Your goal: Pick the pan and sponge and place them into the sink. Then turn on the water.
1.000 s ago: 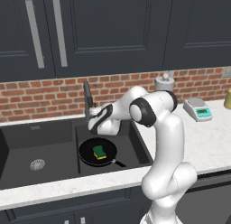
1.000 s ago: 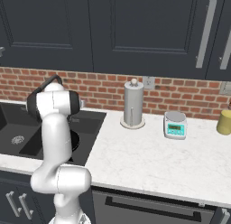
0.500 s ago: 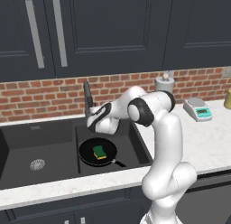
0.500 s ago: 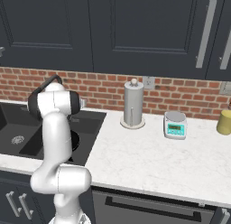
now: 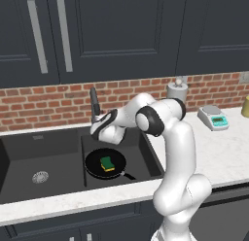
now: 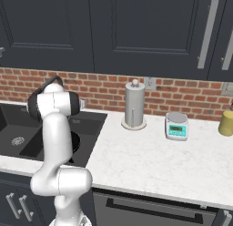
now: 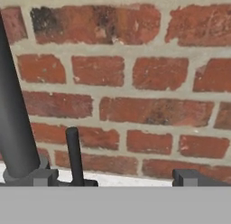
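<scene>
From the left base view the pan (image 5: 105, 164) with the sponge (image 5: 107, 163) on it sits in the sink (image 5: 63, 146)'s smaller basin, while in the hand view the wide-open, empty gripper (image 7: 113, 179) faces the faucet (image 7: 16, 123), whose thin lever (image 7: 74, 155) should be nudged gently.

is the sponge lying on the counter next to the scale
No, the sponge sits inside the pan, which is in the smaller basin of the sink.

The arm (image 5: 175, 152) is bent at the elbow and stretched leftward and down. The gripper (image 5: 97, 128) is held level, facing away, its jaws spread wide with nothing gripped.
</scene>
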{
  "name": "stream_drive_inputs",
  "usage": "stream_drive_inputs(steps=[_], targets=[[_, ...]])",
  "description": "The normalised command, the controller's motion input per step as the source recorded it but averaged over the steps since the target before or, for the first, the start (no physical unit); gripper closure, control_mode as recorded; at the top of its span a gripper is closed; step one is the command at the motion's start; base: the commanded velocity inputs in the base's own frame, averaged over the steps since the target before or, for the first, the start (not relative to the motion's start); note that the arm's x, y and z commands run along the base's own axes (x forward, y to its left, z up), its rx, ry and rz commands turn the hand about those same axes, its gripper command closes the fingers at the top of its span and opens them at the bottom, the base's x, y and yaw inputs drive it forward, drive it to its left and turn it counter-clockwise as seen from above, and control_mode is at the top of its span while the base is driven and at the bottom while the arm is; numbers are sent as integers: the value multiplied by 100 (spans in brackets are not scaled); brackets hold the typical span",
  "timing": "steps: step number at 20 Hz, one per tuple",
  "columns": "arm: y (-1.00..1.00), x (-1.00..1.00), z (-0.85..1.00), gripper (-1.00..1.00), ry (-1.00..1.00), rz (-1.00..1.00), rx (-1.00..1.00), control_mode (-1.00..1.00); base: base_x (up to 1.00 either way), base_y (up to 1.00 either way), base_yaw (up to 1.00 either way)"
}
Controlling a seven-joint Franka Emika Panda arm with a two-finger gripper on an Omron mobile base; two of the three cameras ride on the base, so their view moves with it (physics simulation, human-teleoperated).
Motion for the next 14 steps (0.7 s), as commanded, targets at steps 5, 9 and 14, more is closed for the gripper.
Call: stream_drive_inputs(steps=[5,9,14], targets=[[6,0,0,-100,0,0,0,-100,0,0,0],[6,1,0,-100,0,-1,0,-100,0,0,0],[1,2,0,-100,0,-1,0,-100,0,0,0]])
